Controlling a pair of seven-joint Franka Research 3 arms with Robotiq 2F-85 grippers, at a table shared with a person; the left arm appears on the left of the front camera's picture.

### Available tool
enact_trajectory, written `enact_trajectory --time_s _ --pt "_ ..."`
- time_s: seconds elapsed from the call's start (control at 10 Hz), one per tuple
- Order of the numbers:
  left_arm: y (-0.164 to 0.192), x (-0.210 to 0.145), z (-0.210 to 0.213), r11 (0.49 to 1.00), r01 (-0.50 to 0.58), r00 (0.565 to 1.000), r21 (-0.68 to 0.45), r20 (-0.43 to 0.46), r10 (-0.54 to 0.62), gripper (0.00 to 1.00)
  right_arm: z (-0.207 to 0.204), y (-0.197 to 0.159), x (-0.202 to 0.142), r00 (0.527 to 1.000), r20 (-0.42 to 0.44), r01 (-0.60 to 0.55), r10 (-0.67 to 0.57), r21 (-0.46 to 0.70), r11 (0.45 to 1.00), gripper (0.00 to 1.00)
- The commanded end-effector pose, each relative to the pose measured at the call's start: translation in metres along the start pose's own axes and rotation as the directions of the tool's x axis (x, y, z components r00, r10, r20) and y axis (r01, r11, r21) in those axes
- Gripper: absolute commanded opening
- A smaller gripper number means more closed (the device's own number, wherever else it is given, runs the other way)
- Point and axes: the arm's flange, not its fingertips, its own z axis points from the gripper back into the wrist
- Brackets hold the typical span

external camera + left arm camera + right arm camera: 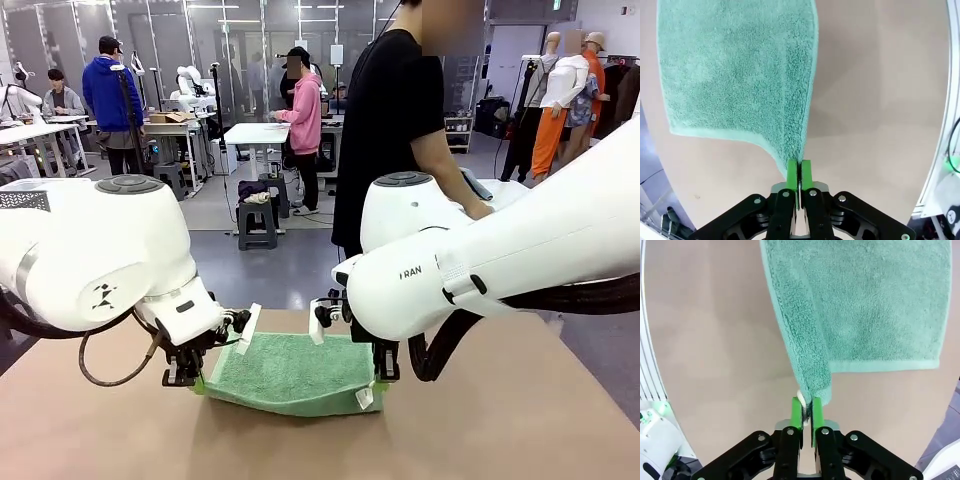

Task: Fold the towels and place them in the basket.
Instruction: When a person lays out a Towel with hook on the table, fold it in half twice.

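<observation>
One mint-green towel [290,373] lies on the brown table [520,420] between my two arms, its near edge lifted off the surface. My left gripper [183,377] is shut on the towel's near left corner; in the left wrist view the green pads [792,172] pinch that corner [796,159] while the rest of the towel [735,70] hangs away over the table. My right gripper [384,374] is shut on the near right corner, where a small white loop [363,397] shows. In the right wrist view the towel [875,300] hangs from the closed pads [817,410]. The basket is out of view.
A person in a black shirt [395,110] stands at the far side of the table, one hand [478,208] behind my right arm. Bare table surface stretches in front of the towel and to both sides. Other tables and people stand farther back.
</observation>
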Motion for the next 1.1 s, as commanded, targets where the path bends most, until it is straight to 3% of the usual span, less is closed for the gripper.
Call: enact_trajectory --time_s 0.0,0.7,1.0 --pt "-0.002 0.000 -0.001 1.000 -0.003 1.000 0.002 0.000 0.003 0.04 0.002 0.003 0.003 1.000 0.006 -0.007 0.007 -0.002 1.000 0.10" --pt "-0.001 0.000 -0.001 1.000 0.001 1.000 -0.002 -0.001 -0.001 0.04 0.000 0.002 0.003 1.000 0.000 -0.007 0.007 0.001 1.000 0.10" --pt "0.039 -0.009 0.005 0.999 0.029 1.000 -0.035 -0.001 -0.029 0.04 0.008 -0.039 -0.003 1.000 0.007 0.013 -0.014 0.068 0.998 0.10"
